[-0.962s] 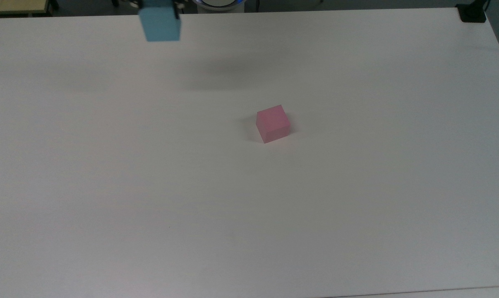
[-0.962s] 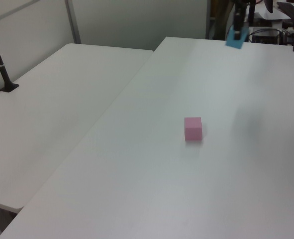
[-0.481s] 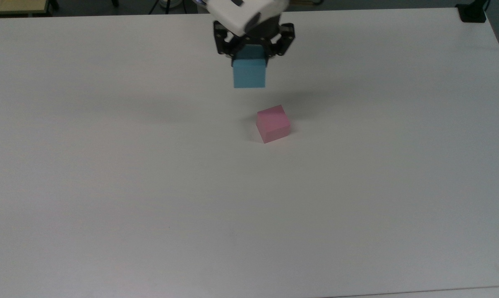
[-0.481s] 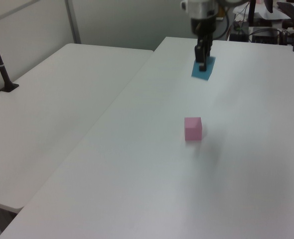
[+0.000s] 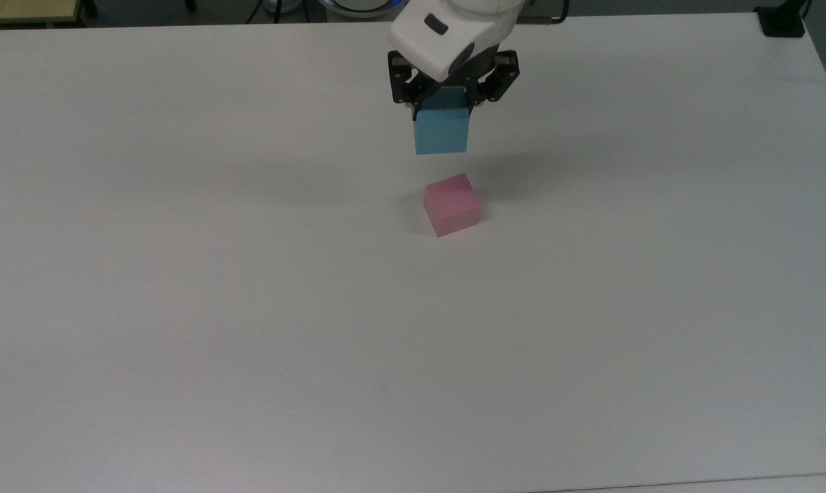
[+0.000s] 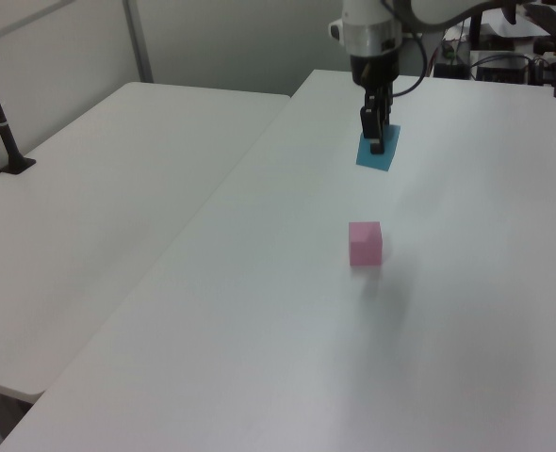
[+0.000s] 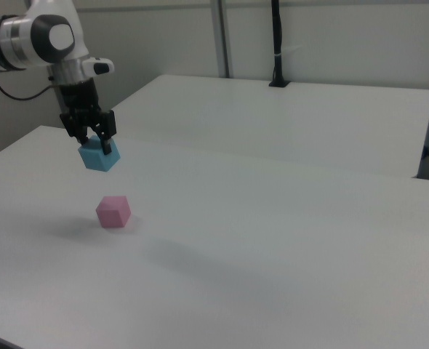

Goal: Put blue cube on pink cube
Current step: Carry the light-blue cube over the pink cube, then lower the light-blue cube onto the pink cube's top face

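Note:
The pink cube [image 5: 452, 203] [image 6: 365, 243] [image 7: 113, 211] rests on the white table [image 5: 248, 308]. My gripper [image 5: 447, 113] [image 6: 376, 143] [image 7: 98, 150] hangs in the air, shut on the light-blue cube [image 5: 441, 131] [image 6: 378, 151] [image 7: 99, 157]. In the top view the blue cube sits just above the pink one and slightly to the top view's left, apart from it. In the right view it floats clear of the table, above the pink cube and to the right view's left.
A second white table [image 6: 99, 207] [image 7: 287, 116] adjoins this one. A black pole on a clamp [image 6: 0, 122] [image 7: 276, 43] stands on it. A black mount [image 5: 783, 20] sits at the top view's upper right corner. Cables and equipment [image 6: 514, 38] lie behind the arm.
The gripper has carried the blue cube from the top view's upper left edge rightward and down, ending close beside the pink cube. The pink cube has not moved.

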`<state>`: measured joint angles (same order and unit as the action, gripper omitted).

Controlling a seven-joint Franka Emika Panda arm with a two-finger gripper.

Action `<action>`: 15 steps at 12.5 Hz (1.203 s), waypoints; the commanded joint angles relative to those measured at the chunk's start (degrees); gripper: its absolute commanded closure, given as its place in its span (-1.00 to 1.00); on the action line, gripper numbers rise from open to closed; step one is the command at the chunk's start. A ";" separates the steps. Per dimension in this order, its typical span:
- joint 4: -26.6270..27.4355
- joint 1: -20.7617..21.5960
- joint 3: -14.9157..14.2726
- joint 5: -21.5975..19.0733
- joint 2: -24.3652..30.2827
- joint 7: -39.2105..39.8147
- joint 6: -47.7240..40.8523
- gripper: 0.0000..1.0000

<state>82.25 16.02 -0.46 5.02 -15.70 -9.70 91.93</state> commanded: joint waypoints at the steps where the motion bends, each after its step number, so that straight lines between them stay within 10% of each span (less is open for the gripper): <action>1: 0.89 0.93 0.19 -0.19 -3.10 -0.58 2.73 0.77; 15: 9.77 2.43 0.11 2.80 -6.28 -2.34 13.46 0.46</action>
<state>90.98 17.07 0.03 6.90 -22.42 -10.35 104.00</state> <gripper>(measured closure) 0.392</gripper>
